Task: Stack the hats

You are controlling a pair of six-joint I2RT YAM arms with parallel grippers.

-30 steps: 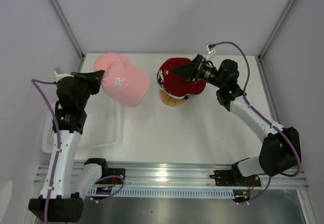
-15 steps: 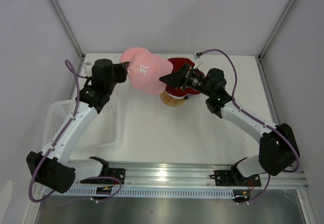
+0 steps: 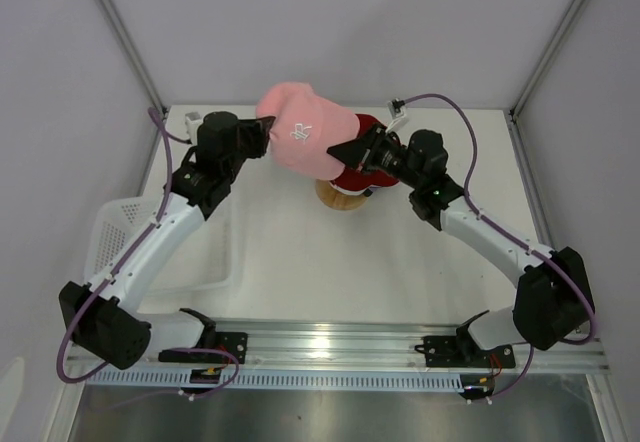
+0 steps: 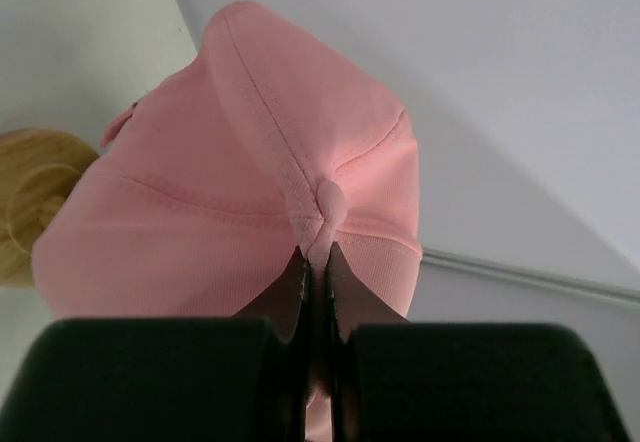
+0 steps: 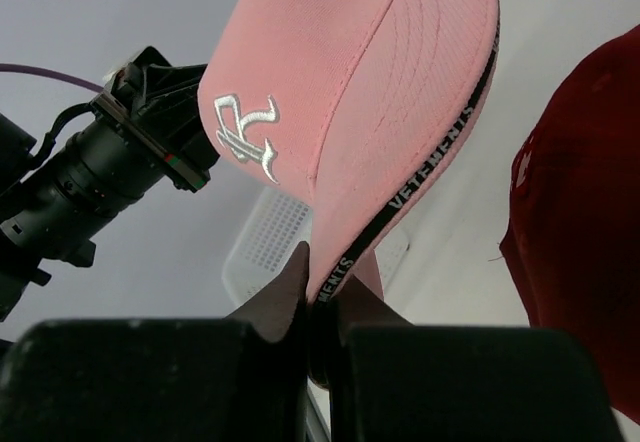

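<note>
1. The white table (image 3: pixel 400 252) reaches from the near rail to the back walls.
2. A round wooden stand (image 3: pixel 340 199) sits near the back middle, its top under a red hat (image 3: pixel 358 179).
3. A white mesh basket (image 3: pixel 103 242) lies at the left edge, well apart from the stand.

A round wooden stand (image 3: pixel 340 200) sits on the white table (image 3: pixel 380 262), with a white mesh basket (image 3: pixel 108 230) at its left edge.
</note>
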